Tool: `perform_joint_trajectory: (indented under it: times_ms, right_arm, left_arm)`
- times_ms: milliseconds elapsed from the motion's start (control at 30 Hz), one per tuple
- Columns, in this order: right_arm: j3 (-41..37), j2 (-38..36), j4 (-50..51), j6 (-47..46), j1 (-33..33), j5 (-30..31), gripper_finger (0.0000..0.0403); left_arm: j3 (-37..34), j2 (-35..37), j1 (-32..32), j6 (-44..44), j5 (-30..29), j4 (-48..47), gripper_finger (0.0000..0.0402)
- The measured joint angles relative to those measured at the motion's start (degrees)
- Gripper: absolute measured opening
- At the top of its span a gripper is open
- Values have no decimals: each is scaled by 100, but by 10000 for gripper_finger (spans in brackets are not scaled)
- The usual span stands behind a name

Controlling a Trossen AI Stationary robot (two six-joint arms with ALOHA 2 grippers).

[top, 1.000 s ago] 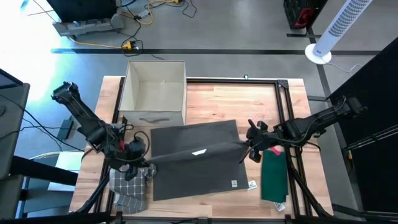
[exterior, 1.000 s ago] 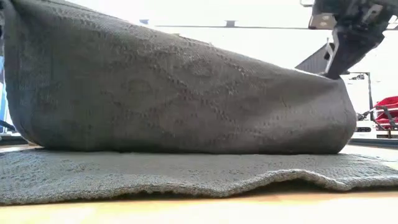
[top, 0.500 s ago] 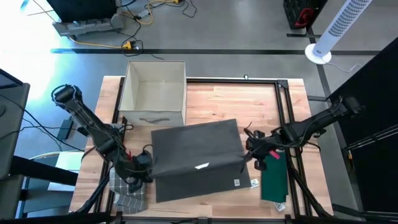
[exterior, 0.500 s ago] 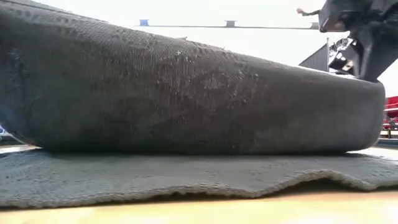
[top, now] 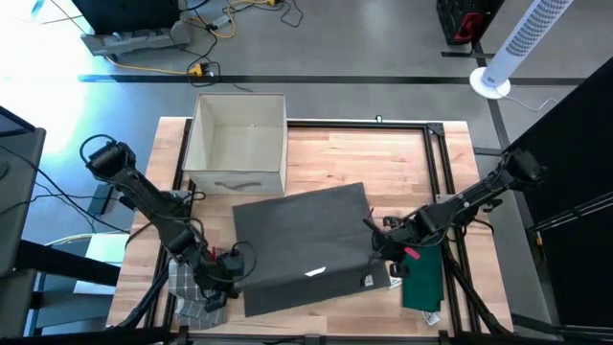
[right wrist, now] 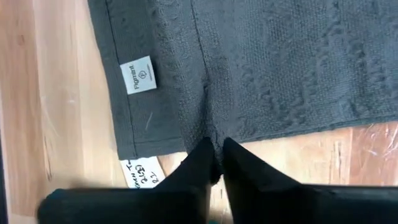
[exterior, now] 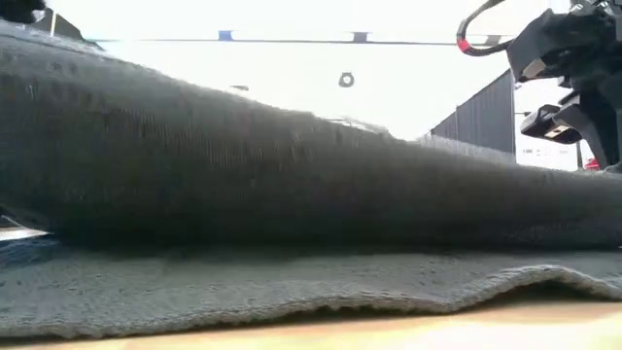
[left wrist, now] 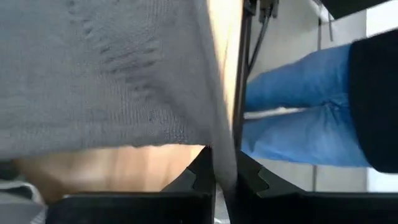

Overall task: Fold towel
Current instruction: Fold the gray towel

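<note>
A dark grey towel (top: 305, 240) lies folded over itself on the wooden table. Its upper layer (exterior: 292, 165) arches over the lower layer (exterior: 292, 282), which rests flat on the wood. My left gripper (top: 233, 267) is shut on the upper layer's left near corner. My right gripper (top: 375, 251) is shut on the right near corner, beside a white label (right wrist: 138, 74). Both grippers sit low, close to the towel's near edge. My left gripper pinches the towel's edge (left wrist: 222, 167) between its two fingers, coming from the table's left. The cloth hangs from the hold in a slack sheet, just above the table. My right gripper pinches the upper layer's side hem (right wrist: 209, 140) between its two fingers (right wrist: 198, 163), coming from the table's right and slanting down. The cloth bunches into a small crease at the hold and lies over the lower layer.
A beige open box (top: 239, 142) stands at the far left of the table. A checked cloth (top: 194, 292) lies at the near left, a green cloth (top: 421, 278) at the near right. A person in blue jeans (left wrist: 298, 124) stands beside the table. A fan (top: 522, 43) stands behind.
Both grippers have gone toward the table's near edge and down, drawing the towel's held edge over the lower layer. The upper layer has sunk from a high arch to a low one; the lower layer has stayed flat.
</note>
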State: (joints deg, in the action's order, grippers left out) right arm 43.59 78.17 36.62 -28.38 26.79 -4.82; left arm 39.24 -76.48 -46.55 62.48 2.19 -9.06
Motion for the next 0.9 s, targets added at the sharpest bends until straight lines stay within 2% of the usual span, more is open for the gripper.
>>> perform_joint_trajectory:
  times_ms: [233, 400, 533, 667, 800, 900]
  right_arm:
    - [372, -2, 630, 41, 0, 123, 160]
    - [708, -4, 828, -1, -2, 307, 197]
    - [852, -6, 699, -6, -2, 342, 203]
    - [652, -9, 237, -392, 0, 584, 203]
    - [205, -9, -750, -938, -86, 1281, 201]
    - [-177, -9, -1466, -1159, -218, 1860, 183]
  left_arm:
    - [1, -11, 47, 342, 717, -7, 96]
    - [39, -11, 149, 341, 728, 4, 128]
    - [42, -11, 192, 198, 232, -17, 133]
    - [37, -11, 191, -1, -656, -46, 133]
    - [-131, -11, 251, 201, -1810, -90, 133]
    - [-410, -26, 390, 465, -2285, -8, 131]
